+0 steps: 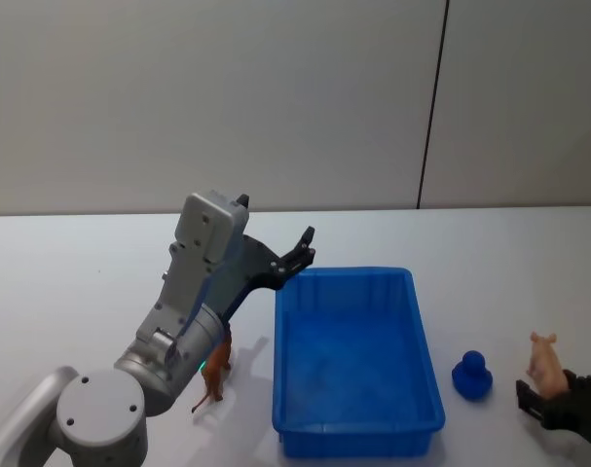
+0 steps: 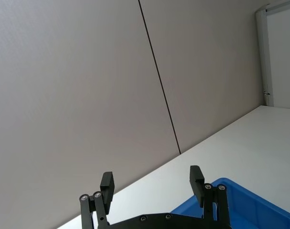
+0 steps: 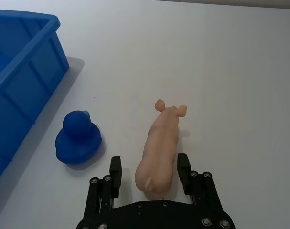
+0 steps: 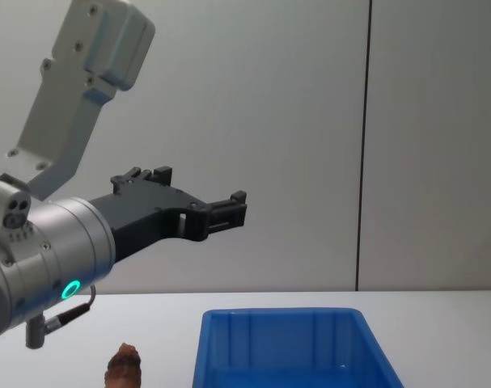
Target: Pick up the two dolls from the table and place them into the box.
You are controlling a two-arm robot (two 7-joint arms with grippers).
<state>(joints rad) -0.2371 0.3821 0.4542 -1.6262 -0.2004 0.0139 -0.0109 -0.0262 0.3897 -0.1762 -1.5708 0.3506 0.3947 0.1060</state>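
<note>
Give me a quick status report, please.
Left gripper open, raised near far-left corner of box. Right gripper open, straddling pink pig on table. Box empty; brown doll to its left, blue duck to its right.

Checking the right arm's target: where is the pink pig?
At the head view's lower right, the pink pig is on the table, right of the blue duck and box, between the open fingers of the right hand.

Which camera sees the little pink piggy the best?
The right wrist view: it looks down on the whole pink pig, snout to rump, between the right gripper's open fingers, beside the blue duck. The head view catches it small, near the picture's right edge, just ahead of that gripper.
</note>
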